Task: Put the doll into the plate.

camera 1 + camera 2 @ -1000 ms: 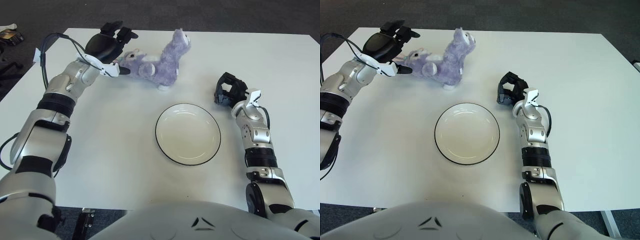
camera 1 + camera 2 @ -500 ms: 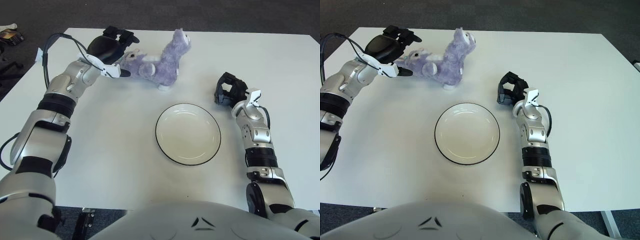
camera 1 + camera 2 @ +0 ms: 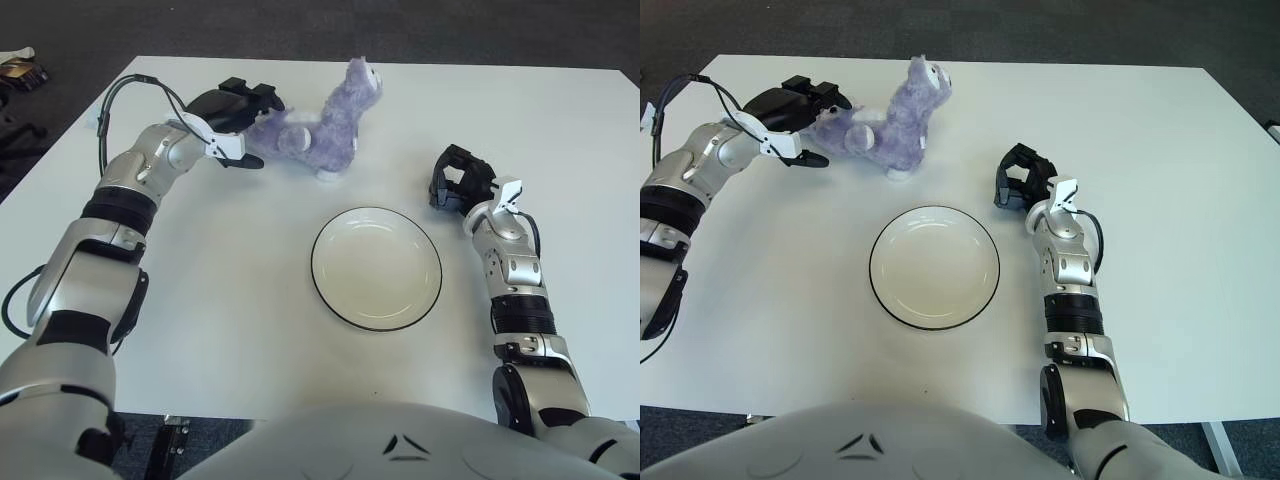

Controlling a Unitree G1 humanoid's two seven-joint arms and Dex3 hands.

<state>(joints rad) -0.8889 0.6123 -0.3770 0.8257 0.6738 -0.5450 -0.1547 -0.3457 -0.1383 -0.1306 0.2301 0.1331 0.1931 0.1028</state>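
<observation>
Doll: you have one purple doll [image 3: 325, 125], lying on the desk [image 3: 220, 290] at your left hand's fingertips.
Left hand: your left hand [image 3: 232, 112] has fingers spread against the doll's end, not closed on it.
Plate: one empty plate [image 3: 376, 268], nearer you, between both hands.
Right hand: your right hand [image 3: 458, 180] shows curled, empty, right of the plate.

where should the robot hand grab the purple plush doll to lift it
Probably around the torso of the purple plush doll, coming from the doll's left end, where the left robot hand already sits. The doll lies on its side with its head raised to the right, so the soft middle is the widest, most exposed part.
</observation>
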